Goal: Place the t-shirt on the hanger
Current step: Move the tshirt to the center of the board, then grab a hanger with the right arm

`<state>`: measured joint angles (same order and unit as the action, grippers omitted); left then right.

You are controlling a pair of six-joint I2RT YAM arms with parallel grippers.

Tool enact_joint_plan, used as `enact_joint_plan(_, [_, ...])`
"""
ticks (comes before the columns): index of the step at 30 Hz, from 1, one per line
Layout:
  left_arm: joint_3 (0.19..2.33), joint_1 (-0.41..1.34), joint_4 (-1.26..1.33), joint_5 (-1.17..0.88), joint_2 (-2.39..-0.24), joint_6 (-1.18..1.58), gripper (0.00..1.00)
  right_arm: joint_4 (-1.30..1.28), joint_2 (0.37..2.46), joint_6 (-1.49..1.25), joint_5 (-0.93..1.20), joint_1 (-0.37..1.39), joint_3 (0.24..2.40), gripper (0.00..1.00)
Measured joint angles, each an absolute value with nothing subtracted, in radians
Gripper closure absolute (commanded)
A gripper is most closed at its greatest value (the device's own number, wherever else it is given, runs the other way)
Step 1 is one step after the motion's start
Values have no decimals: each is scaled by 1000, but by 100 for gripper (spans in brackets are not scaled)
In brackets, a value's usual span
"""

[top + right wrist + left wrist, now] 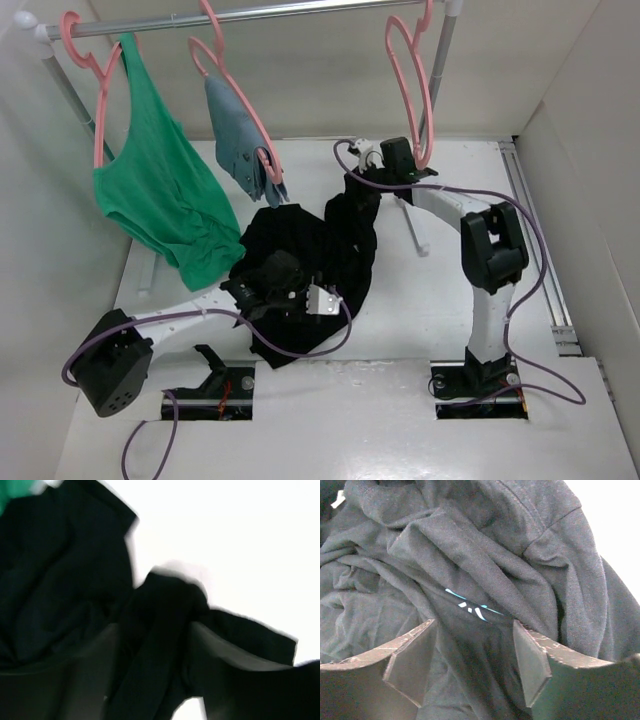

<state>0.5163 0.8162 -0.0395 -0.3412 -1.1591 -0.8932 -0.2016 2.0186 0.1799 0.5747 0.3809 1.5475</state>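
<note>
The black t-shirt (320,245) lies crumpled on the middle of the white table. Its blue starburst mark (470,605) shows in the left wrist view. My left gripper (290,285) hangs low over the shirt's near part, jaws open, with cloth lying between the fingers (475,650). My right gripper (365,172) is open at a bunched far edge of the t-shirt (155,650), and the cloth stretches up to it. The empty pink hanger (412,90) hangs by its hook from the rail, just right of and above the right gripper.
A metal rail (250,14) runs across the back. It carries a green tank top (160,190) on a pink hanger at left and a grey-blue garment (240,140) on another in the middle. The rack's white foot (415,225) lies beside the right arm. White walls enclose the table.
</note>
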Motion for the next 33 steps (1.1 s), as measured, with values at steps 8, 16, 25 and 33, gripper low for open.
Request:
enact_joint_plan(8, [489,816,-19,-337,-1119,-846,28,-331,1974,202,393,385,1510,0])
enact_joint_plan(16, [464,804,99,-204,-1088,-684,25,-402,1637,268,105,550,1242,0])
enact_joint_plan(25, [462,733,156,-115,-1006,-443,28,-523,1279,265,-80,818,1078,0])
enact_joint_plan(33, [374,733,201,-160,-834,-417,28,-599,1034,288,-52,949,1184,5])
